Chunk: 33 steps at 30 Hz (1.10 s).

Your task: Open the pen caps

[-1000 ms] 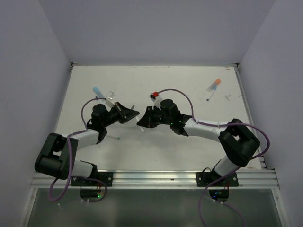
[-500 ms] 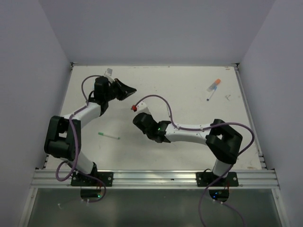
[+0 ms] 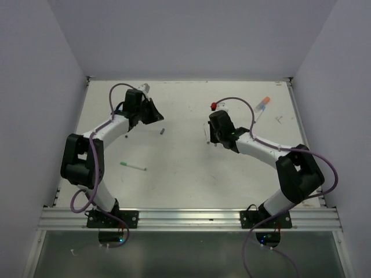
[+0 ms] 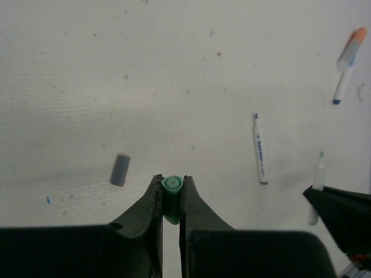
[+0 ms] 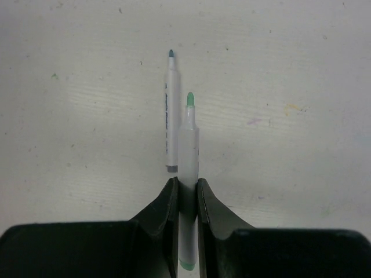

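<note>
Left fingers (image 4: 146,213) around green pen cap (image 4: 172,186)

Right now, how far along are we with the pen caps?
Done: one white marker lies bare-tipped, with a grey cap loose nearby. In hand: the left gripper pinches a green cap, and the right gripper holds the green-tipped barrel. Left: the orange cap, far right, sits on its marker.

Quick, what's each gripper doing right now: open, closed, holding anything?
Left gripper: closed on a green cap.
Right gripper: closed on an uncapped green-tipped marker.
</note>
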Each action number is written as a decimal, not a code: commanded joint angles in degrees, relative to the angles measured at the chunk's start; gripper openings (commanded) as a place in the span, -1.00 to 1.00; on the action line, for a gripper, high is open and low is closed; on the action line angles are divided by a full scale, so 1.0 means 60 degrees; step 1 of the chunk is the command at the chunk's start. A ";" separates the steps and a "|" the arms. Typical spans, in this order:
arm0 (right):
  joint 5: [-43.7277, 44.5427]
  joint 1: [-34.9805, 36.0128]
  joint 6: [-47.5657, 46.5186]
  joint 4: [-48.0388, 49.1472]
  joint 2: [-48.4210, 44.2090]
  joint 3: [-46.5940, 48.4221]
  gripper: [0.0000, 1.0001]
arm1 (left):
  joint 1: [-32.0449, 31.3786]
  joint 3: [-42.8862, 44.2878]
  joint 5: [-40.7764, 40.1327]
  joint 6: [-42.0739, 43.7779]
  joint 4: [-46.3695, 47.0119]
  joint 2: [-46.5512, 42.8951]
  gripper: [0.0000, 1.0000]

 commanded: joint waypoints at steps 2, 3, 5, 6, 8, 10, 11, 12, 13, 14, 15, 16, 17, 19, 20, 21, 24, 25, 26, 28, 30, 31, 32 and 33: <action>-0.1268 -0.0587 0.0028 -0.0123 0.0252 0.0288 -1.00 | -0.0145 -0.0075 -0.0683 0.1460 -0.0856 0.0490 -1.00; -0.1401 -0.0836 0.0013 -0.0109 0.0413 0.0347 -1.00 | -0.0189 -0.0090 -0.0520 0.1491 -0.0723 0.0664 -1.00; -0.1432 -0.1027 -0.0075 -0.0123 0.0866 0.0609 -1.00 | -0.0422 0.0200 -0.0591 0.1607 -0.0881 0.0943 -1.00; -0.1403 -0.1072 -0.0104 -0.0196 0.1014 0.0756 -1.00 | -0.0496 0.0289 -0.0591 0.1652 -0.0882 0.1220 -1.00; -0.1475 -0.1131 -0.0207 -0.0401 0.1336 0.1093 -1.00 | -0.0745 0.0538 -0.0562 0.1710 -0.0897 0.1456 -1.00; -0.1767 -0.1204 -0.0207 -0.0372 0.1732 0.1255 -1.00 | -0.0892 0.0714 -0.0897 0.1711 -0.1013 0.1778 -1.00; -0.1827 -0.1204 -0.0221 -0.0358 0.1849 0.1357 -1.00 | -0.1023 0.1020 -0.1247 0.1711 -0.1377 0.1895 -1.00; -0.1915 -0.1219 -0.0265 -0.0314 0.1938 0.1402 -1.00 | -0.1082 0.1095 -0.1395 0.1711 -0.1438 0.2071 -1.00; -0.1944 -0.1233 -0.0251 -0.0241 0.2112 0.1417 -1.00 | -0.1155 0.1183 -0.1542 0.1711 -0.1540 0.2159 -1.00; -0.1974 -0.1234 -0.0265 -0.0168 0.2172 0.1431 -1.00 | -0.1258 0.1285 -0.1891 0.1682 -0.1745 0.2204 -1.00; -0.2047 -0.1234 -0.0280 -0.0109 0.2260 0.1446 -1.00 | -0.1302 0.1373 -0.2069 0.1696 -0.1805 0.2277 -1.00; -0.2091 -0.1263 -0.0295 -0.0080 0.2420 0.1475 -1.00 | -0.1346 0.1432 -0.2230 0.1696 -0.1834 0.2292 -1.00; -0.2091 -0.1263 -0.0295 -0.0094 0.2509 0.1563 -1.00 | -0.1390 0.1476 -0.2536 0.1696 -0.1965 0.2307 -1.00; -0.2062 -0.1307 -0.0309 -0.0079 0.2612 0.1607 -1.00 | -0.1405 0.1638 -0.2773 0.1710 -0.2068 0.2380 -1.00; -0.2033 -0.1321 -0.0295 -0.0079 0.2670 0.1622 -1.00 | -0.1420 0.1681 -0.3035 0.1725 -0.2156 0.2409 -0.99; -0.2018 -0.1365 -0.0295 -0.0079 0.2685 0.1636 -1.00 | -0.1434 0.1725 -0.3110 0.1754 -0.2186 0.2438 -0.94; -0.1916 -0.1439 -0.0368 -0.0152 0.2773 0.1695 -1.00 | -0.1493 0.1843 -0.3242 0.1813 -0.2274 0.2526 -0.81; -0.1915 -0.1453 -0.0455 -0.0182 0.2817 0.1724 -0.99 | -0.1508 0.1858 -0.3243 0.1799 -0.2259 0.2556 -0.73; -0.2003 -0.1511 -0.0485 -0.0211 0.2919 0.1812 -0.99 | -0.1522 0.1872 -0.3214 0.1784 -0.2201 0.2643 -0.72; -0.2047 -0.1556 -0.0529 -0.0197 0.2993 0.1827 -0.98 | -0.1552 0.1901 -0.3184 0.1769 -0.2186 0.2731 -0.68; -0.2178 -0.1629 -0.0486 -0.0080 0.3008 0.1769 -0.99 | -0.1595 0.1902 -0.3067 0.1740 -0.2128 0.2848 -0.62; -0.2223 -0.1644 -0.0456 0.0037 0.3008 0.1725 -0.98 | -0.1610 0.1902 -0.3009 0.1725 -0.2127 0.2878 -0.61; -0.2252 -0.1658 -0.0470 0.0038 0.3022 0.1739 -0.95 | -0.1639 0.1887 -0.2994 0.1696 -0.2084 0.2907 -0.59; -0.2252 -0.1673 -0.0456 0.0038 0.3095 0.1768 -0.93 | -0.1654 0.1887 -0.3008 0.1696 -0.2069 0.2936 -0.53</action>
